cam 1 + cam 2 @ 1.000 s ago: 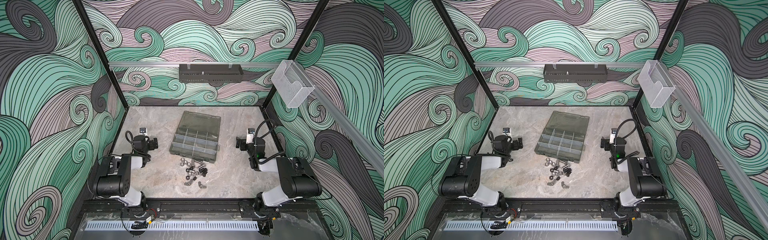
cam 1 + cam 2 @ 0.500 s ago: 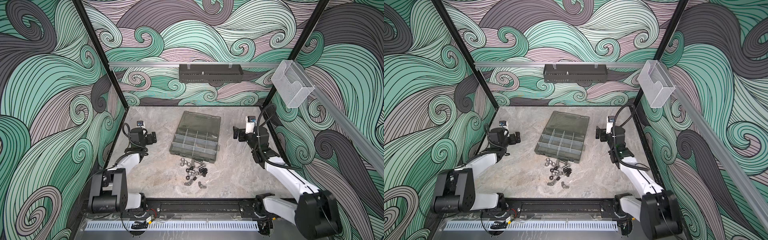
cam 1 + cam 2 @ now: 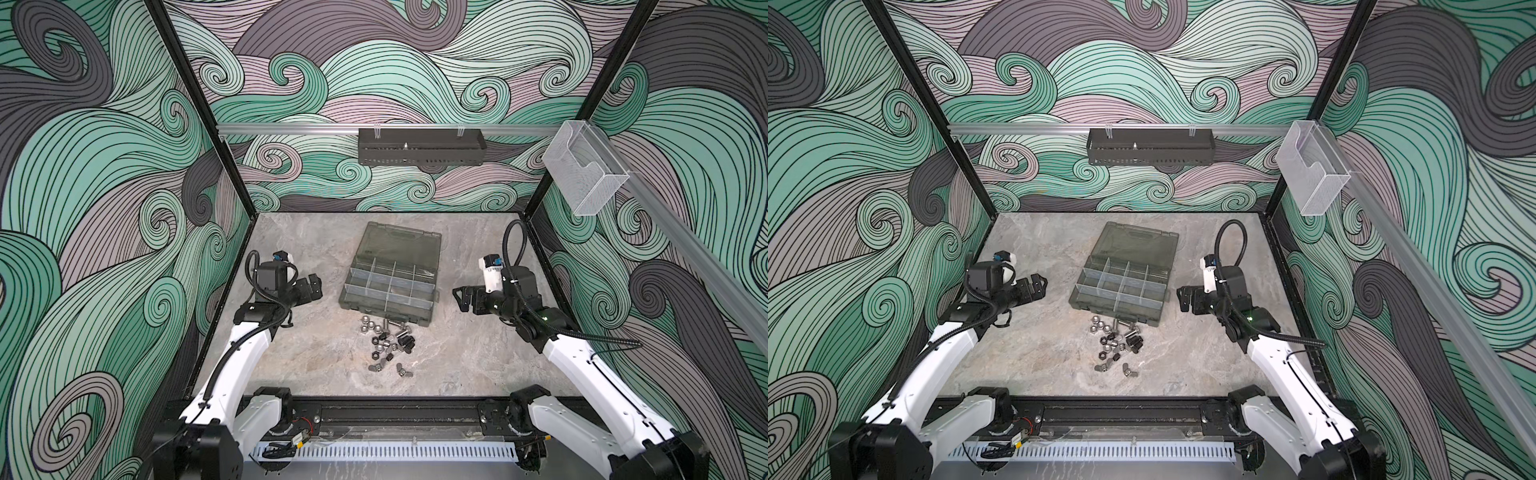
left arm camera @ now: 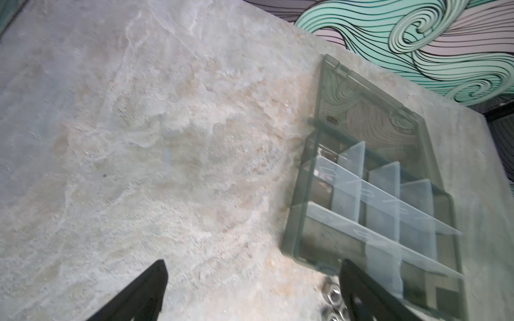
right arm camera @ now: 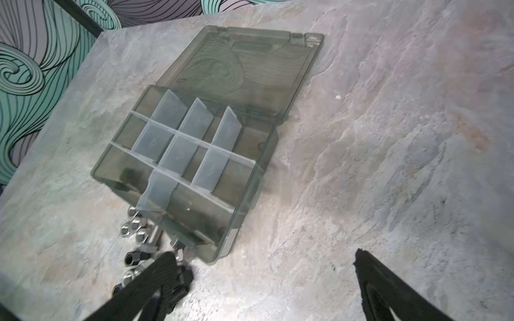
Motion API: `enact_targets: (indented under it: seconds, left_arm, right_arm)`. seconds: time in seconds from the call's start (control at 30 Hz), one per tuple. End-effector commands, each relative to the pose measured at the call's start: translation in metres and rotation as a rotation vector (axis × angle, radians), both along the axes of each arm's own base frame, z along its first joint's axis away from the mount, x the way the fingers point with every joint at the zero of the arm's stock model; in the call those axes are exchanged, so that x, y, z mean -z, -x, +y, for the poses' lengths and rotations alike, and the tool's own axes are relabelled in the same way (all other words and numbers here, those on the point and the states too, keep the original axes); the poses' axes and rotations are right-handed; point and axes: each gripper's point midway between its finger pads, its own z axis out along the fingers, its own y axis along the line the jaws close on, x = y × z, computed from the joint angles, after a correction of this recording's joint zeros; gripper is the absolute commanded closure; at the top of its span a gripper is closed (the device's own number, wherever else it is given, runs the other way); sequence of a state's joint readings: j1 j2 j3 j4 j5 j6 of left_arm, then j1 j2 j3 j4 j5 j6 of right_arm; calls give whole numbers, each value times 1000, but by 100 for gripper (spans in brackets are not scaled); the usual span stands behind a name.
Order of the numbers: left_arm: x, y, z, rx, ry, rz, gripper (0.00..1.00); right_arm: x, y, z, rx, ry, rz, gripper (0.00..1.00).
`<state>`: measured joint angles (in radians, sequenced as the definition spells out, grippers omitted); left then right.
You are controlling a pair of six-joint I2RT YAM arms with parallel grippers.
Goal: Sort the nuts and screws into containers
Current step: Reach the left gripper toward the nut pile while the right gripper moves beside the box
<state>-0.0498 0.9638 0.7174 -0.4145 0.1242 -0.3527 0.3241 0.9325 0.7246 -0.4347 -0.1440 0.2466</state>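
The screws (image 3: 400, 333) and nuts (image 3: 366, 323) lie mixed together on the worktop (image 3: 457, 365), just in front of the open case (image 3: 386, 306). Its cells (image 3: 376, 277) look empty, though the smoky plastic makes it hard to be sure. The left gripper (image 3: 316, 286) and right gripper (image 3: 459, 299) hang on either side of the case, jaws wide apart, holding nothing. To start well, I think one should go for a piece lying apart, like a wing nut (image 3: 405, 371), and pinch only that.
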Motion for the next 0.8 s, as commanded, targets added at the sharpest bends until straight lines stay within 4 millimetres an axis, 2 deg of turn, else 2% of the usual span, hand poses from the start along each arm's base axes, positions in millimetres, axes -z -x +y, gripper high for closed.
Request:
enact_targets:
  seconds: [0.0, 0.17, 0.27, 0.47, 0.77]
  left_arm:
    - [14, 39, -20, 44, 94, 146, 1]
    - [37, 63, -41, 104, 129, 209, 7]
    - [41, 72, -51, 116, 130, 223, 9]
    - [50, 75, -71, 163, 135, 238, 12]
    - [73, 80, -92, 179, 145, 315, 18]
  right_arm:
    - [16, 27, 10, -26, -15, 140, 1]
    - [33, 25, 7, 0, 46, 111, 1]
    - [34, 31, 19, -26, 6, 148, 1]
    - [36, 36, 23, -68, 65, 168, 1]
    - [47, 57, 32, -98, 20, 212, 1]
